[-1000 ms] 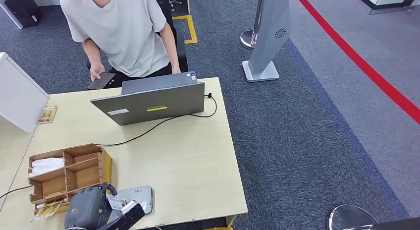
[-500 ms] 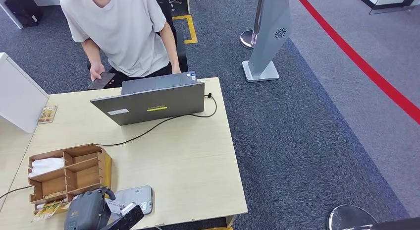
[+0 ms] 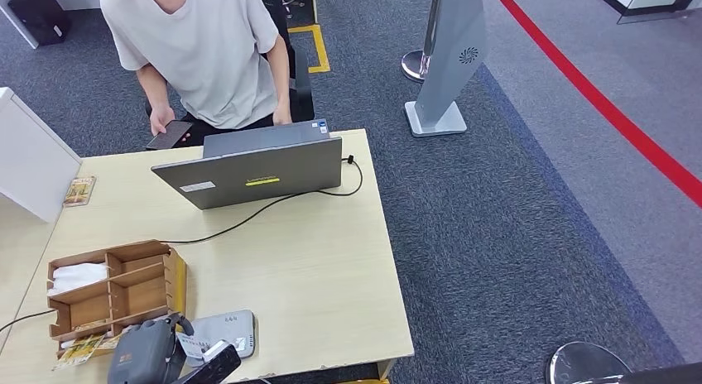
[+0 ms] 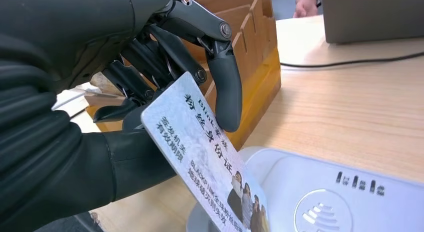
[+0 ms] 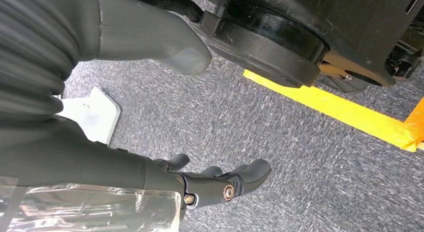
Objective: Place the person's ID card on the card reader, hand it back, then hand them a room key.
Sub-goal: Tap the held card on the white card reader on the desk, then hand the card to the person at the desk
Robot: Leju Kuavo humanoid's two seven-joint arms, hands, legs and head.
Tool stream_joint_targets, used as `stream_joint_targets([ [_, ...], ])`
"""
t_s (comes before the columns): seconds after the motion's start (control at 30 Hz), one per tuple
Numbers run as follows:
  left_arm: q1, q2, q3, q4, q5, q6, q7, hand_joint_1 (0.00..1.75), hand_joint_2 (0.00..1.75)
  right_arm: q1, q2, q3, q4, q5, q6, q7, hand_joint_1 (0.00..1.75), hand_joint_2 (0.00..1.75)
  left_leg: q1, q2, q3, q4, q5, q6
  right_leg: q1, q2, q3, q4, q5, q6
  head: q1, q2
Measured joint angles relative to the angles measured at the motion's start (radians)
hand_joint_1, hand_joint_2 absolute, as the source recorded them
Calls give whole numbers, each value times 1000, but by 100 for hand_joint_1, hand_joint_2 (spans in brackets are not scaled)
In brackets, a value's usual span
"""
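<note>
At the far left edge of the worktop (image 3: 314, 268) lies a small yellow packet (image 3: 79, 190), next to a white box (image 3: 29, 160). Nearer the front, by the left edge, sits a brown cardboard tray (image 3: 116, 293) with little rooms in it. Something white lies in its far left room.

Just in front of the tray, at the front edge of the worktop, is the robot's left hand (image 3: 161, 355). Its fingers (image 4: 225, 87) are closed on the ID card (image 4: 205, 162). The thumb presses under the card and the dark fingers press on top. The card is tilted, with its free end low over the card reader (image 3: 228, 330). The card has dark writing and a small picture on it. I cannot tell if the card touches the reader. The reader is a flat grey-white pad just right of the tray, at the front edge.

Along the far edge stands an open grey laptop (image 3: 252, 169) with its back to the robot. A black cable (image 3: 257, 212) runs from its right side across the worktop toward the tray.

Behind the laptop a person (image 3: 203, 49) in a light shirt leans in, holding a dark phone (image 3: 170, 134).

The right hand (image 5: 215, 184) hangs over the grey carpet (image 5: 280, 142), near a yellow stripe (image 5: 345, 112). Its fingers are a bit curled, apart from the thumb, and hold nothing.
</note>
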Motion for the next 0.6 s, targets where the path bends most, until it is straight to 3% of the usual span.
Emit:
stream_joint_targets([
  [0.6, -29, -38, 39, -155, -148, 105, -179, 175, 175, 12, 0, 1, -10, 32, 0, -6, 0, 175, 0, 0, 0, 0, 0, 0, 0, 0, 0, 0, 0, 0, 0, 0],
])
